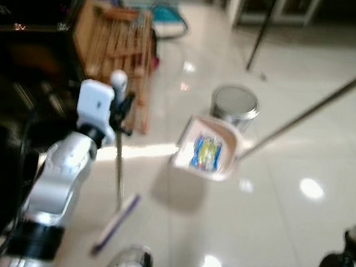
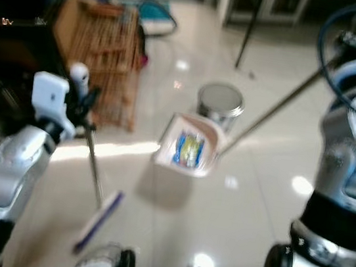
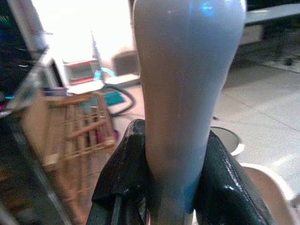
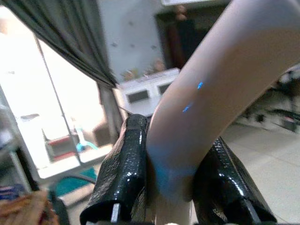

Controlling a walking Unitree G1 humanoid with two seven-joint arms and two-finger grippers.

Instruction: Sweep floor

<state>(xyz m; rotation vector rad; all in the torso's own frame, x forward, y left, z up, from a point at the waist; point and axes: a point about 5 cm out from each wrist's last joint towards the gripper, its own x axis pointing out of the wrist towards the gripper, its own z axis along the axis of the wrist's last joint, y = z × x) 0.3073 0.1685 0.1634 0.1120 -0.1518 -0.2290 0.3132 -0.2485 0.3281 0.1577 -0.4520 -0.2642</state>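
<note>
Broom and dustpan both in hand

Left gripper (image 3: 171,187) clamps the broom (image 1: 118,185), head on the floor; right gripper (image 4: 171,187) grips the dustpan's (image 1: 207,149) handle, a wrapper (image 1: 206,152) lying in the scoop.

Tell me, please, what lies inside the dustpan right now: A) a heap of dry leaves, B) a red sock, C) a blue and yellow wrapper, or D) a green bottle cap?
C: the dustpan, held on its long handle by the right tool, carries a blue and yellow wrapper in its scoop.
</note>
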